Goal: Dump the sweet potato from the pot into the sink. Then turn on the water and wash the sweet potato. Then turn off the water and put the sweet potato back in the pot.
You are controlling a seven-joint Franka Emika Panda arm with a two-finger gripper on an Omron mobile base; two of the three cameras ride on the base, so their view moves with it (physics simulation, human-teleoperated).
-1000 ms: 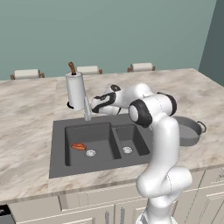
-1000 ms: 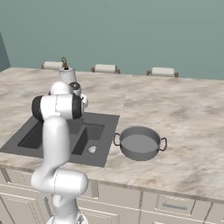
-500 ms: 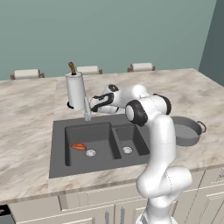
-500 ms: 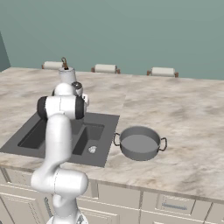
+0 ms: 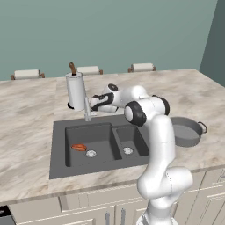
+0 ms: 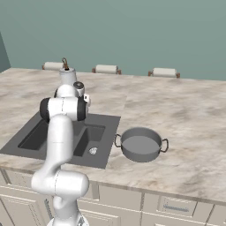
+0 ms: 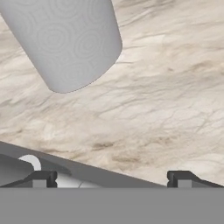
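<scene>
In the larger left basin of the sink [image 5: 61,154], the sweet potato [image 5: 79,147] lies on the dark floor, just beside the round silver drain [image 5: 91,154] and a little to its left. The smaller right basin holds its own drain [image 5: 128,150] and nothing else that can be made out. No stream of water can be seen at the faucet [image 5: 87,110], which stands at the back rim of the sink, behind the middle of the left basin.

The pincer [image 5: 94,103] reaches out level over the back edge of the sink, near the top of the faucet and just in front of the paper-towel roll [image 5: 75,91]. Its fingers stand spread wide; in the hand view the two dark fingertips [image 7: 43,178] sit far apart at the bottom, with nothing between them. Whether the pincer touches the faucet cannot be told. The same view shows the roll [image 7: 65,39] looming above the marble table [image 7: 166,96], and the sink's dark rim [image 7: 109,177] running across low down.

The pot [image 6: 140,144] sits upright on the table to the right of the sink, apart from it, its inside bare grey. In the left base view the arm partly hides the pot [image 5: 186,132].
</scene>
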